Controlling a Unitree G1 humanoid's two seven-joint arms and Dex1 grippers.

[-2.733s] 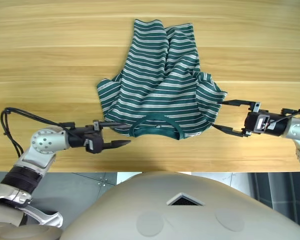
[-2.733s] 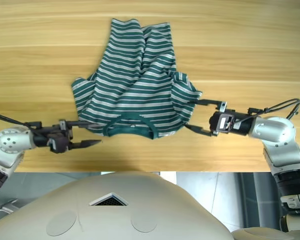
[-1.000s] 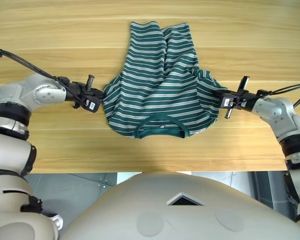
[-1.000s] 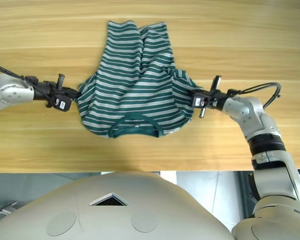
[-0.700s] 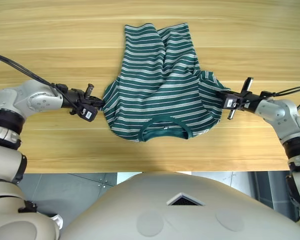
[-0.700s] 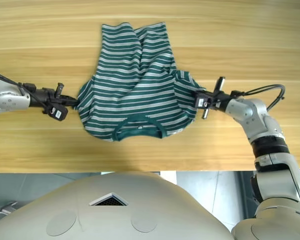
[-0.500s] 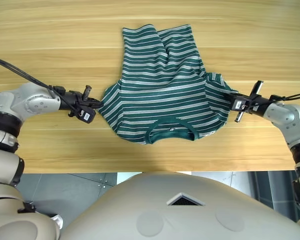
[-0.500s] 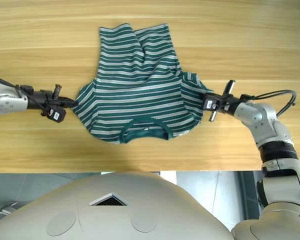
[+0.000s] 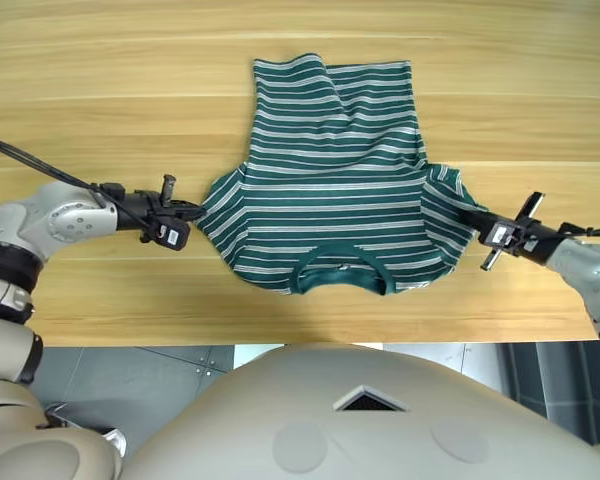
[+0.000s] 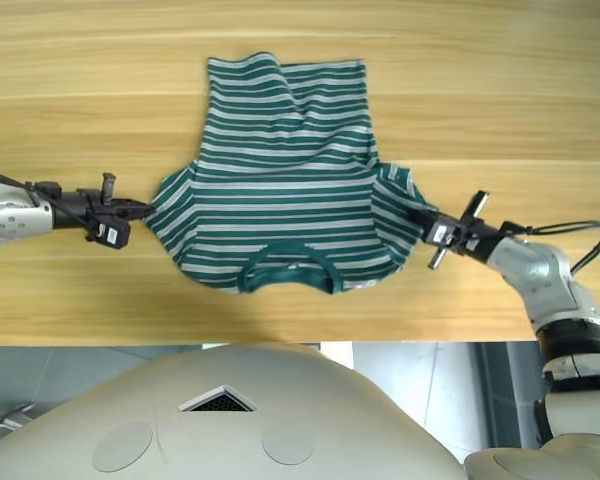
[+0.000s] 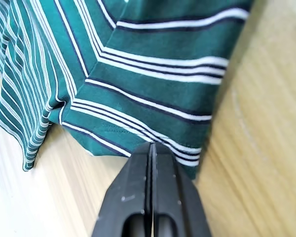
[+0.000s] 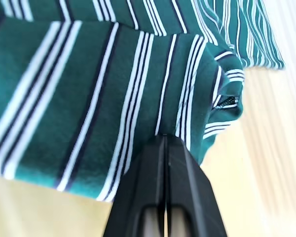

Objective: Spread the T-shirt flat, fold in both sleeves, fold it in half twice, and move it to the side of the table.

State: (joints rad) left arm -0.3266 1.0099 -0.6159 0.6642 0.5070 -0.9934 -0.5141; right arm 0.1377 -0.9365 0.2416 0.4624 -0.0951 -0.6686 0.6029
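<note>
Left gripper: fingers pressed together with no gap between them, nipping the edge of the T-shirt's left sleeve. The wrist view shows the tips meeting right on the striped sleeve hem, with cloth spreading away from them and bare wood on both sides. The arm lies low over the table, reaching in from the robot's left.

Right gripper: likewise closed flat, clamped on the right sleeve. In its own wrist view the dark fingers meet at the sleeve edge, with a small bunched fold of fabric just beside the tips. The arm comes in from the robot's right, angled slightly toward the near edge.

T-shirt: green with thin white and dark stripes, lying in the middle of the table between the two grippers — both sleeves drawn outward toward them. The collar faces the robot, close to the near table edge; the bottom hem points to the far side. The chest area lies mostly smooth. Creases run lengthwise through the lower body, and the hem is uneven on the left-hand corner — not fully flat there.

Table: light wood, grain running crosswise.
</note>
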